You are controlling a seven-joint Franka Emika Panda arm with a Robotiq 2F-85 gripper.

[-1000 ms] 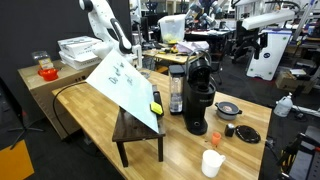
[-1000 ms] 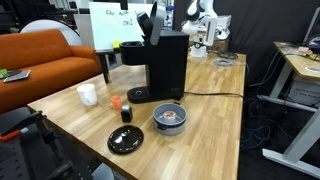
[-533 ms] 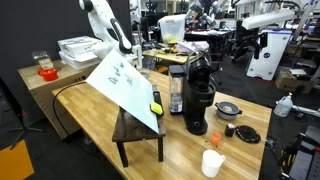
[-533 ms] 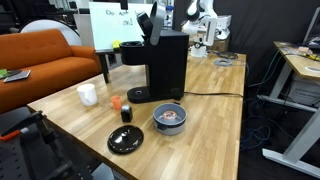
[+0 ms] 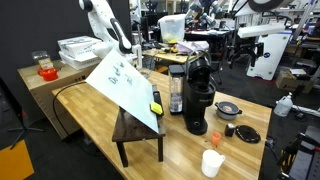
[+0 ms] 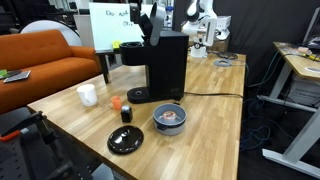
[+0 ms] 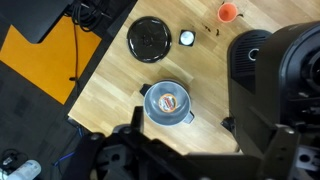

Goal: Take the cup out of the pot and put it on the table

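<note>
Your gripper hangs high over the tabletop, and in the wrist view your jaws look spread wide with nothing between them, though they are dark and blurred at the bottom edge. The pot stands well below the jaws and a little ahead of them, nearer the jaw on the picture's left side. The cup is still inside it, sitting upright against the light grey bottom and showing an orange-red pattern.

Beyond the pot, farther ahead of your jaws, lies a flat black disc, with a small white-capped jar just beside it and a small orange object past that. The black coffee machine rises under the other jaw, close beside the pot.

In an exterior view the gripper is up at the level of the coffee machine's top and in front of it, while the pot with the cup stands in front of the machine's base, well apart from your jaws. A white mug stands farther off on the tabletop.
</note>
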